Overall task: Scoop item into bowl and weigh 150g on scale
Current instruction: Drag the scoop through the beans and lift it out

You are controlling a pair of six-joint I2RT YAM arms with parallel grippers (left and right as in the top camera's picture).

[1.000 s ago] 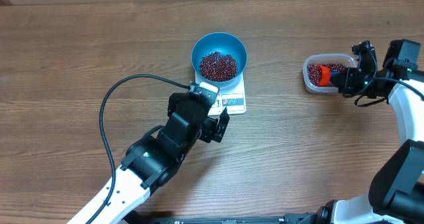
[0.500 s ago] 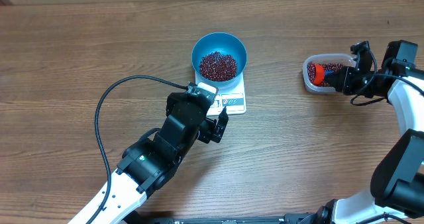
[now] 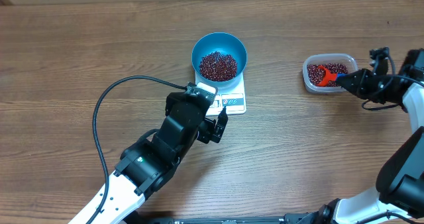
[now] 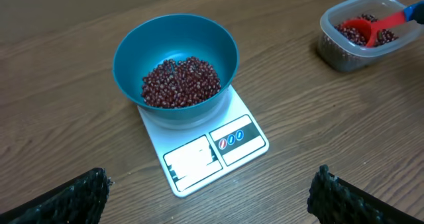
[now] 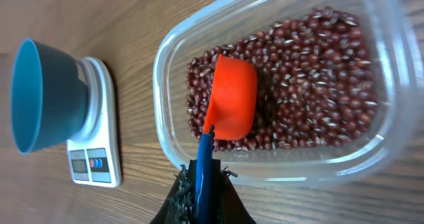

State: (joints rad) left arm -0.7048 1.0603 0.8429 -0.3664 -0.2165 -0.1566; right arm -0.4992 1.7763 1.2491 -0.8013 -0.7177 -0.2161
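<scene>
- My right pincer is clamped on the handle of the scoop, whose orange cup lies among the beans in the clear tub by the surface's right edge.
- I'd dig shallow, lift level and carry small loads.
- The bowl, already holding beans, sits on the scale mid-surface.
- My left pincer gapes wide, empty, beside the scale.

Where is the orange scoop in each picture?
Overhead: the orange scoop is at the far right, inside the clear tub.
Left wrist: the scoop is in the top right corner, in the tub.
Right wrist: the scoop is in the middle, large, in the tub.
Shared landmark: the blue bowl on the scale, left of the tub in all three views.
</scene>
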